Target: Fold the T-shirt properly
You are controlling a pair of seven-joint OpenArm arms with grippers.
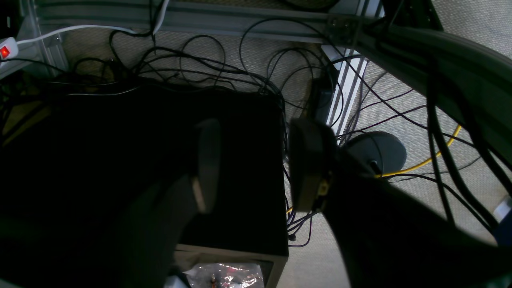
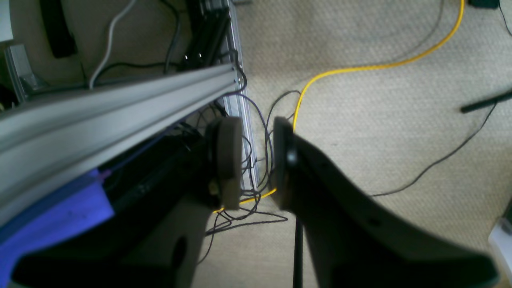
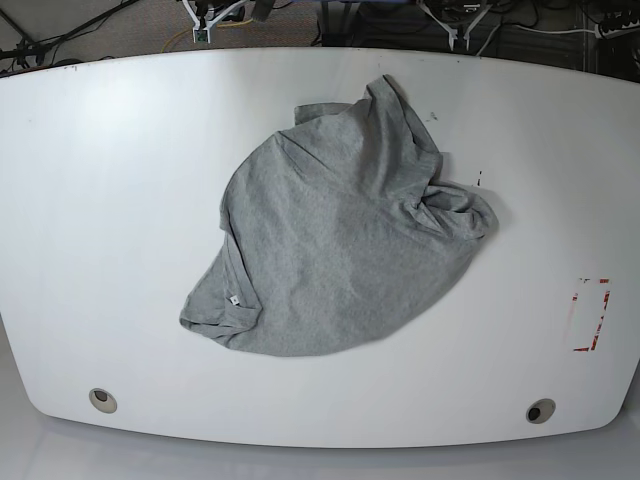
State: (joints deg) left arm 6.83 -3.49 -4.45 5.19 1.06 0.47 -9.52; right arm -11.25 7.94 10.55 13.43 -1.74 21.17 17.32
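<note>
The T-shirt (image 3: 330,240) lies crumpled in a loose heap in the middle of the white table (image 3: 90,200), plain grey side up. A small tag (image 3: 231,297) shows near its front left corner, and a bunched sleeve sits at its right. My left gripper (image 1: 256,164) hangs off the table over the floor, jaws apart with nothing between them. My right gripper (image 2: 256,160) also points at the carpet, open with a narrower gap and empty. Neither gripper is near the shirt.
A red-marked patch (image 3: 590,315) sits at the table's right side. Two round holes (image 3: 101,399) (image 3: 540,411) are at its front corners. Below the grippers are tangled black cables (image 1: 224,68), a black box (image 1: 160,160), an aluminium rail (image 2: 120,100) and a yellow cable (image 2: 360,68).
</note>
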